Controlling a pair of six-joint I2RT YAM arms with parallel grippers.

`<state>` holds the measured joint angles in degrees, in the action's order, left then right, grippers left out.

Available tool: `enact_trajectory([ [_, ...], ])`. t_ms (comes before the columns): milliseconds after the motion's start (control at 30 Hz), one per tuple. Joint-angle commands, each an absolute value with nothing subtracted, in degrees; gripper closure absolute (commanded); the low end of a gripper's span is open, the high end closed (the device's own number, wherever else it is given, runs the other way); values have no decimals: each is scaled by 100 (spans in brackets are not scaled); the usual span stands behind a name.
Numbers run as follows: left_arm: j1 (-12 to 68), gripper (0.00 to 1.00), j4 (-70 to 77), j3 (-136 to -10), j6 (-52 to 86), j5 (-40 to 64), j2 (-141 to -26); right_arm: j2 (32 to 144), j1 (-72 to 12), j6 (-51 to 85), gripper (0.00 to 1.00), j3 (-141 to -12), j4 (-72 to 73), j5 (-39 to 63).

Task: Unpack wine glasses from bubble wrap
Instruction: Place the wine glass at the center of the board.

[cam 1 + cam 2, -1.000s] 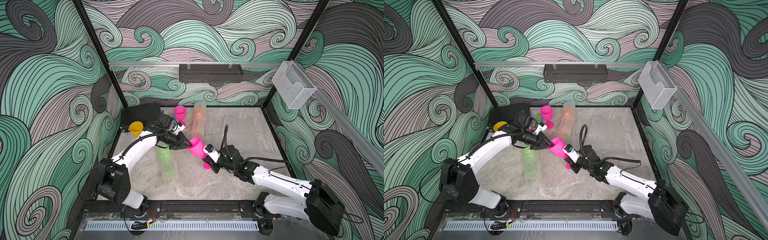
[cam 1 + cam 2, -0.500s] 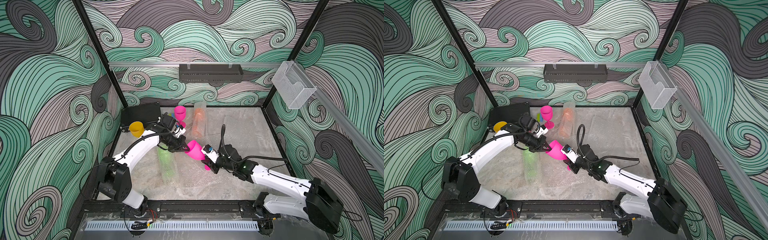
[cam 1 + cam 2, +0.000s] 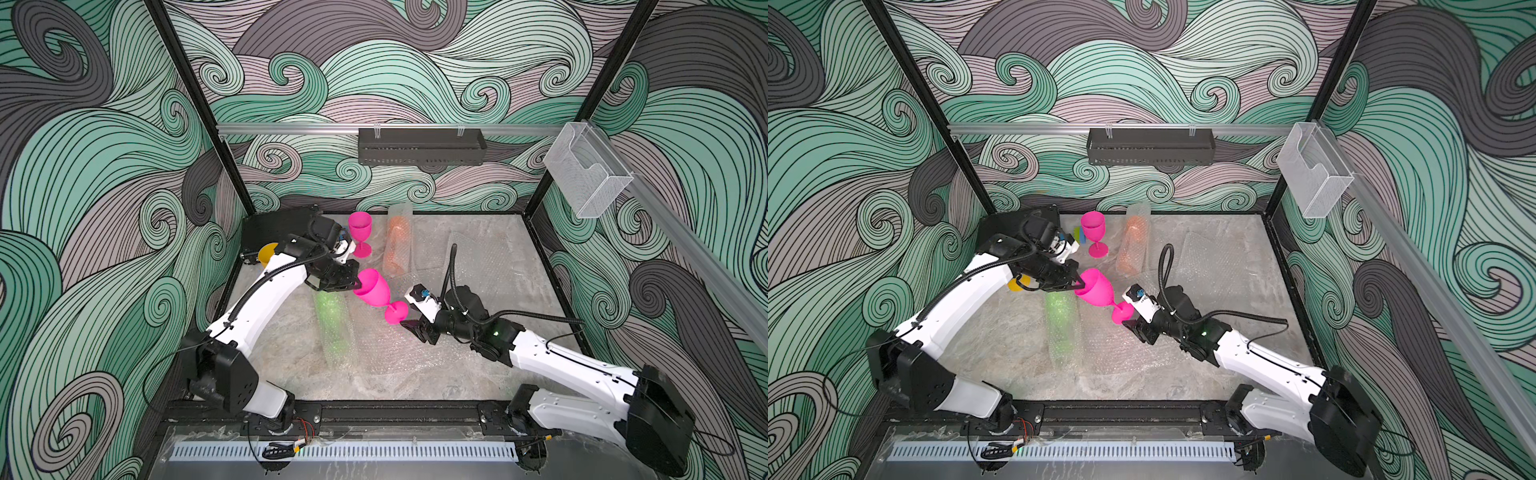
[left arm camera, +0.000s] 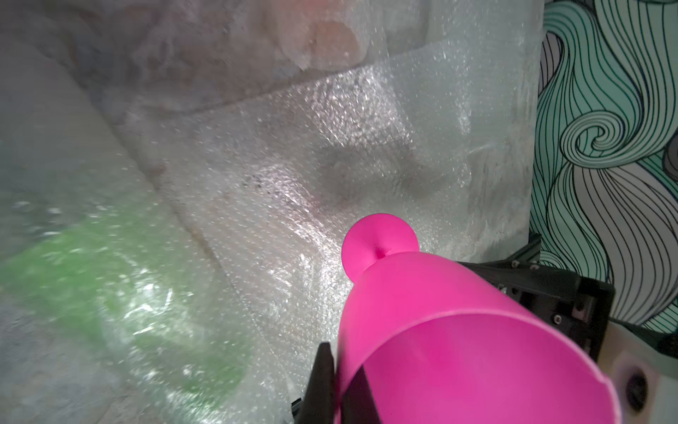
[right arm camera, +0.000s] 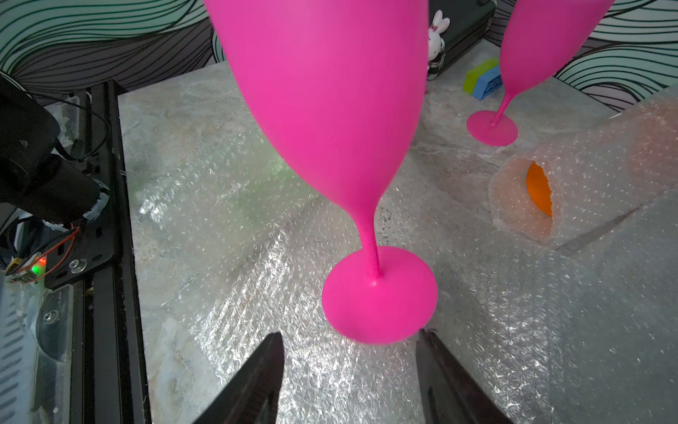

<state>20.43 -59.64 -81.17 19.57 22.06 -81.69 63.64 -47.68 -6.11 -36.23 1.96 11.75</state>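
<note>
Pinching the rim of a pink goblet [image 4: 422, 286], the left gripper [image 4: 339, 389] is closed, with one finger inside the bowl and one outside. The goblet hangs tilted over flat bubble wrap [image 5: 367, 385] on the table [image 3: 291, 353]. Its foot lies just ahead of the right gripper [image 5: 350, 334], whose jaws stand wide apart. Letters on a green-blue block [image 5: 484, 79] are too small to read. An orange goblet [image 5: 539, 189] shows only an edge at the mouth of its wrap tube. A green goblet [image 3: 330, 311] is a blur inside another tube. A yellow goblet [image 3: 266, 254] is mostly behind the left arm [image 3: 270, 299]. A second pink goblet [image 3: 360, 232] stands upright at the back. The left arm and the right arm [image 3: 561, 361] reach inward, low, with elbows bent.
</note>
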Motion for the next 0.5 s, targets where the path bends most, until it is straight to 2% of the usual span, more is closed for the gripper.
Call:
enact_trajectory([
  [0,1788,100,-6471,-8385,1847,1341,-7576,6249,-4777,-497,37,-3771,157,1025],
  [300,461,100,-7230,-8822,1655,162,-7263,6343,-4621,-35,35,-3932,-102,786],
  [467,-435,100,-7312,-8673,1583,179,-7143,6472,-4467,173,35,-4023,-211,775],
])
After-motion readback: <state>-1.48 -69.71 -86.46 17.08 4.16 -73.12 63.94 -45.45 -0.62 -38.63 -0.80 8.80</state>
